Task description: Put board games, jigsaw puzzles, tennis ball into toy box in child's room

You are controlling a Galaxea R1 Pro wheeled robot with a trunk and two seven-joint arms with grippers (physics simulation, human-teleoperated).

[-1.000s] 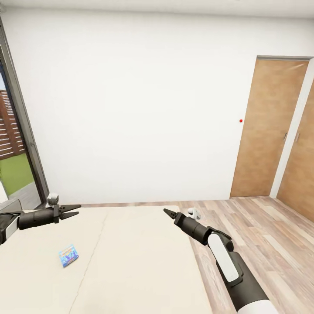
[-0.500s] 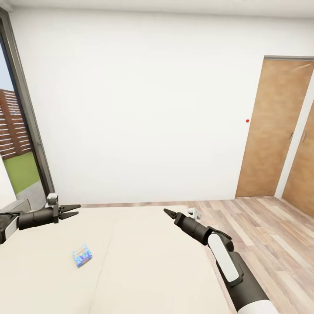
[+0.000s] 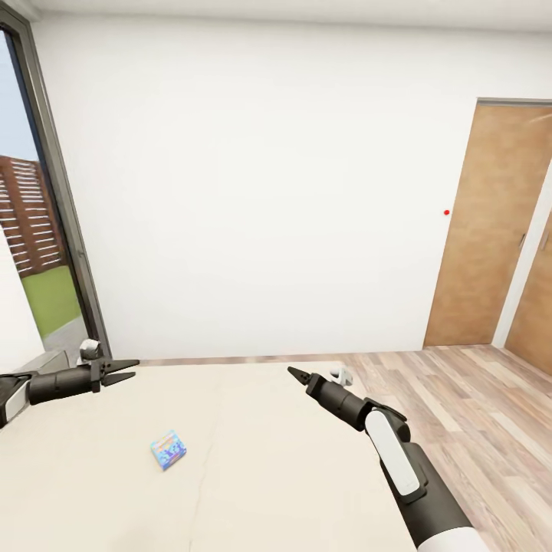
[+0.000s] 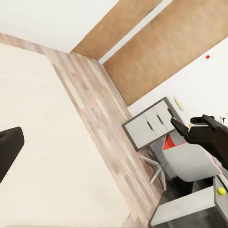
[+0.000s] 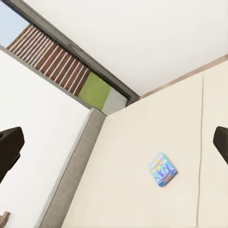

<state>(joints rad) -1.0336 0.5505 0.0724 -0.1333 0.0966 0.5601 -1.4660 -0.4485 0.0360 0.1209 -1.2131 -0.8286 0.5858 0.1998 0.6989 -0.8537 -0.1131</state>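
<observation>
One small blue board game (image 3: 168, 450) lies flat on the beige bed (image 3: 253, 475); it also shows in the right wrist view (image 5: 162, 169). My left gripper (image 3: 136, 368) hovers open over the bed's far left part, well beyond and left of the game. My right gripper (image 3: 292, 372) hangs open above the bed's far right part, holding nothing; its fingers (image 5: 9, 149) stand wide apart. In the left wrist view the tennis ball (image 4: 221, 191) rests on the table (image 4: 183, 210) far across the room. The toy box and the jigsaw puzzles are out of view.
A white wall stands behind the bed, with a tall grey-framed window (image 3: 57, 207) at the left and wooden doors (image 3: 498, 230) at the right. Wood-plank floor (image 3: 468, 406) runs along the bed's right side. A white-and-red chair (image 4: 190, 159) and white drawers (image 4: 148, 126) stand by the table.
The whole picture has shifted right, so the camera has turned left: more window shows and the blue game sits nearer the middle. Both arms keep the same pose.
</observation>
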